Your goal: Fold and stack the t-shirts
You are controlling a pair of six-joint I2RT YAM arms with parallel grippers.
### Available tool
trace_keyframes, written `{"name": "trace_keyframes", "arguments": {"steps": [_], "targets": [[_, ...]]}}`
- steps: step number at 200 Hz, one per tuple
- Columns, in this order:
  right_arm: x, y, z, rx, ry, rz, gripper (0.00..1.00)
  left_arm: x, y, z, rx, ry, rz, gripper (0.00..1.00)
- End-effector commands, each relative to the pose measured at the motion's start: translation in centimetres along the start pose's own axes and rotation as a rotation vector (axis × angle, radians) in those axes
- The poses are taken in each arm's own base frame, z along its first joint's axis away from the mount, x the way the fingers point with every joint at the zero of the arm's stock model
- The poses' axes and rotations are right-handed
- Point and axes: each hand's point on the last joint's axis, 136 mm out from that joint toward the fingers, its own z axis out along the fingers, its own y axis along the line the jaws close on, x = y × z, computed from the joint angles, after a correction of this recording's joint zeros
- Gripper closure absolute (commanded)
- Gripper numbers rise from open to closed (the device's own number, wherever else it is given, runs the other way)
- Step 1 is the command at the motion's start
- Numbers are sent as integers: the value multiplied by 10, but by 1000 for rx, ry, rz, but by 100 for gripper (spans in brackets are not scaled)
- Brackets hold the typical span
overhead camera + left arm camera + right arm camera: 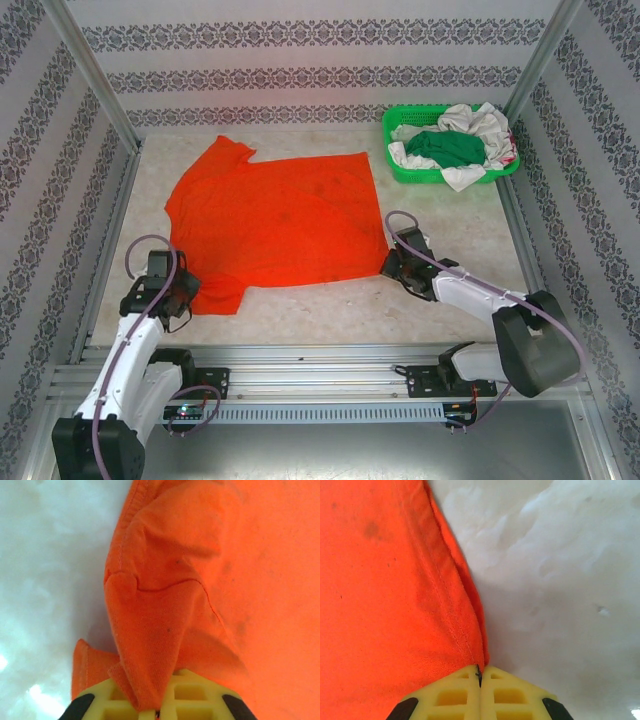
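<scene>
The orange-red t-shirt [280,225] lies spread flat across the table, collar end to the left. At its near left sleeve my left gripper [185,283] pinches a raised fold of the orange cloth [170,605], which runs down between the yellow fingers [200,695]. My right gripper [392,262] sits at the shirt's near right corner. In the right wrist view its jaws [480,677] are pressed together on the hemmed edge of the t-shirt [385,605]. A dark green t-shirt [445,148] and a white one [480,125] lie crumpled in the basket.
The green lattice basket [430,178] stands at the back right corner. Patterned walls and metal posts close in the table on three sides. Bare pale tabletop [330,310] runs between the shirt's near edge and the arm bases.
</scene>
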Motion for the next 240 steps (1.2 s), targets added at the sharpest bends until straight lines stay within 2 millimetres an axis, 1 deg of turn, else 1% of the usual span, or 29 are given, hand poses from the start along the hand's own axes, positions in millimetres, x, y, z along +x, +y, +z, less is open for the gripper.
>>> {"name": "trace_keyframes", "arguments": {"steps": [1, 10, 15, 19, 25, 27, 29, 31, 34, 42, 46, 55, 65, 76, 87, 98, 111, 128, 145, 153, 164, 190, 213, 224, 240], "targets": [[8, -6, -1, 11, 38, -27, 86, 15, 29, -9, -112, 58, -73, 74], [7, -1, -3, -6, 31, -36, 65, 14, 29, -12, -104, 49, -74, 66], [5, 1, -4, -13, 22, -43, 55, 12, 28, -14, -98, 38, -69, 60], [2, 3, -6, -17, 8, -52, 48, 9, 27, -18, -96, 26, -64, 54], [-3, 7, -11, -20, -20, -72, 41, 3, 26, -23, -102, 2, -56, 42], [-5, 8, -12, -21, -30, -81, 39, 1, 26, -25, -106, -7, -54, 36], [-7, 9, -13, -18, -40, -90, 37, -1, 26, -27, -108, -17, -50, 33], [-10, 10, -16, -17, -55, -100, 35, -4, 25, -29, -109, -26, -46, 31], [-14, 12, -19, -13, -75, -116, 32, -7, 24, -32, -113, -39, -39, 24], [-25, 17, -26, -3, -131, -161, 28, -17, 18, -39, -108, -74, -11, 19], [-30, 21, -29, -2, -153, -183, 26, -22, 14, -41, -103, -90, 5, 13], [-41, 31, -34, -12, -192, -225, 25, -33, 3, -43, -83, -121, 36, 9], [-50, 44, -32, -32, -208, -257, 24, -43, -13, -39, -49, -140, 64, 3], [-59, 62, -25, -66, -207, -277, 24, -52, -34, -29, -10, -144, 88, 2], [-64, 81, -15, -102, -190, -286, 25, -58, -52, -13, 18, -136, 108, 3], [-67, 98, 2, -129, -163, -282, 26, -66, -73, 2, 57, -138, 117, 4], [-66, 113, 23, -158, -123, -253, 26, -69, -91, 22, 75, -108, 113, 10], [-62, 126, 50, -181, -79, -205, 30, -68, -106, 47, 69, -52, 113, 15], [-61, 135, 73, -189, -52, -174, 31, -65, -112, 70, 50, 0, 120, 18], [-61, 135, 83, -175, -39, -158, 32, -64, -113, 80, 39, 14, 126, 18], [-62, 132, 94, -156, -28, -133, 32, -61, -110, 94, 10, 29, 133, 19], [-60, 116, 111, -116, -14, -68, 32, -52, -101, 125, -37, 84, 135, 18], [-60, 100, 118, -84, -2, -28, 31, -43, -100, 145, -58, 138, 123, 18], [-62, 93, 119, -68, -4, -19, 31, -42, -101, 153, -67, 151, 114, 18], [-67, 84, 120, -48, -13, -11, 30, -44, -108, 162, -66, 160, 109, 17]]}}
